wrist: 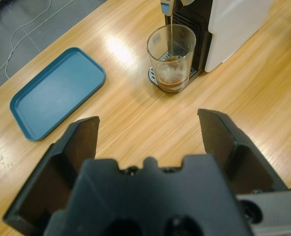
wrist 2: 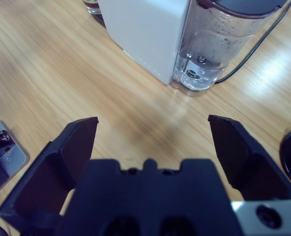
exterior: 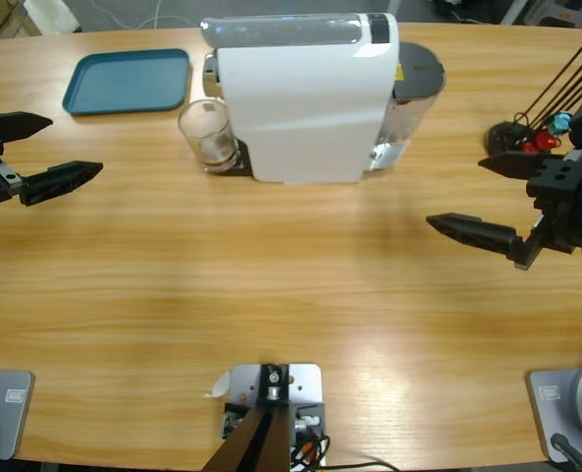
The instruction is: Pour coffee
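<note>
Looking down from the high view, the white coffee machine (exterior: 306,93) stands at the far middle of the desk (exterior: 271,295), and the clear glass (exterior: 206,133) sits upright on the drip grate against the machine's left front, under the spout, plainly put there to catch the brew. A teal tray (exterior: 126,81) lies flat further left of the machine. Both arms wait well apart from the machine: the left gripper (exterior: 37,149) at the left edge and the right gripper (exterior: 493,197) at the right edge, each with jaws spread and nothing between them.

Along the left wrist view, the left gripper (wrist: 148,130) faces the glass (wrist: 171,56); a thin stream falls straight down from the spout into it. The coffee (wrist: 171,84) is a shallow brown layer at the glass's bottom, and the glass's long axis is vertical, mouth up.

Along the right wrist view, the right gripper (wrist 2: 153,130), wide open, faces the machine's back corner and its clear water tank (wrist 2: 219,44).
</note>
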